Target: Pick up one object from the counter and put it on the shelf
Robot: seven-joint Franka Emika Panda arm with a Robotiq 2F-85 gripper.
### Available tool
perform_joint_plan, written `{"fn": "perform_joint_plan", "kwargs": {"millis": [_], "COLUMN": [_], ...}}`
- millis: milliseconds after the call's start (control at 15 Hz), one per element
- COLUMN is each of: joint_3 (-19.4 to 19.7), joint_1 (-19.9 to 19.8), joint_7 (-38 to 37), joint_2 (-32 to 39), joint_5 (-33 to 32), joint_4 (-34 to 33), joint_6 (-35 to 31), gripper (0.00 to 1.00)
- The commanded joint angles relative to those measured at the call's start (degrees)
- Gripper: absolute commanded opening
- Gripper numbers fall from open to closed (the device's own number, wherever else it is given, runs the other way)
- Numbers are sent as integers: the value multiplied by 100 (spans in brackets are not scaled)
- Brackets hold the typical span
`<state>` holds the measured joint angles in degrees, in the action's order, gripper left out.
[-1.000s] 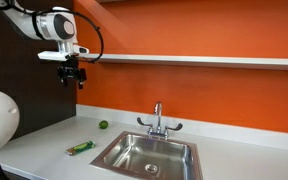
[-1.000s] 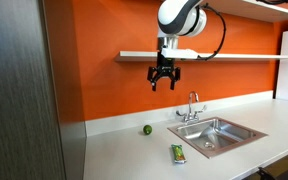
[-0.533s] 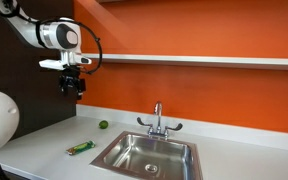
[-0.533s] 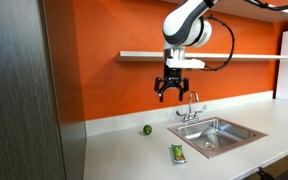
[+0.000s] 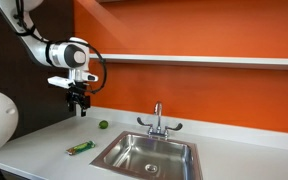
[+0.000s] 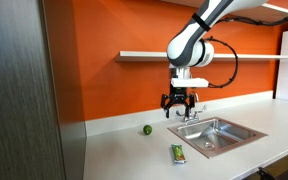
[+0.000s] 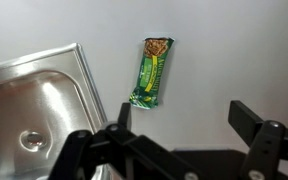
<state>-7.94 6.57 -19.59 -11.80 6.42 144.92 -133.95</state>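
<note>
1. Counter (image 6: 104, 150): pale and smooth, seen in both exterior views (image 5: 34, 150).
2. Bar (image 6: 178, 153): green wrapper lying flat on the counter near the front edge, just beside the sink (image 6: 212, 135) and apart from its rim.
3. The bar (image 5: 80, 148) also shows off the sink's (image 5: 149, 155) front corner. Nothing touches it.
4. Wrist view: the bar (image 7: 152, 72) is below the camera with its yellow-orange end toward the top. The sink rim (image 7: 84, 80) is close at one side, and the drain (image 7: 29, 140) is visible.
5. Gripper (image 7: 187, 125): the two dark fingers (image 7: 252, 118) are spread wide with only bare counter between them, and they hold nothing.
6. Ball (image 6: 147, 129): small, green and round, farther back near the wall (image 6: 94, 80) and well apart from the bar. It also shows in an exterior view (image 5: 103, 125).
7. Tap (image 6: 192, 105): chrome, upright behind the sink. It also shows in an exterior view (image 5: 158, 120).
8. The gripper (image 6: 179, 103) hangs in the air pointing down, clear of the counter and below shelf height.
9. In an exterior view the gripper (image 5: 79, 103) is above the counter, up and to one side of the ball, with its fingers apart.
10. Shelf (image 6: 144, 55): thin pale board across the orange wall, above the gripper. It also shows in an exterior view (image 5: 204, 60).
</note>
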Motion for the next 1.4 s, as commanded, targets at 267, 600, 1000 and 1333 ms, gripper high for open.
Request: {"fn": "perform_joint_plan", "kwargs": {"millis": [267, 600, 1000, 1333], "joint_3": [40, 38, 36, 42], "joint_1": [2, 48, 77, 78], "joint_7": [-30, 40, 100, 76], "joint_2": [926, 1402, 1889, 2237], "joint_5": [242, 504, 809, 936], "joint_4": [-7, -34, -33, -48], "joint_6": [-625, -798, -1122, -1378], "gripper": [100, 100, 100, 100]}}
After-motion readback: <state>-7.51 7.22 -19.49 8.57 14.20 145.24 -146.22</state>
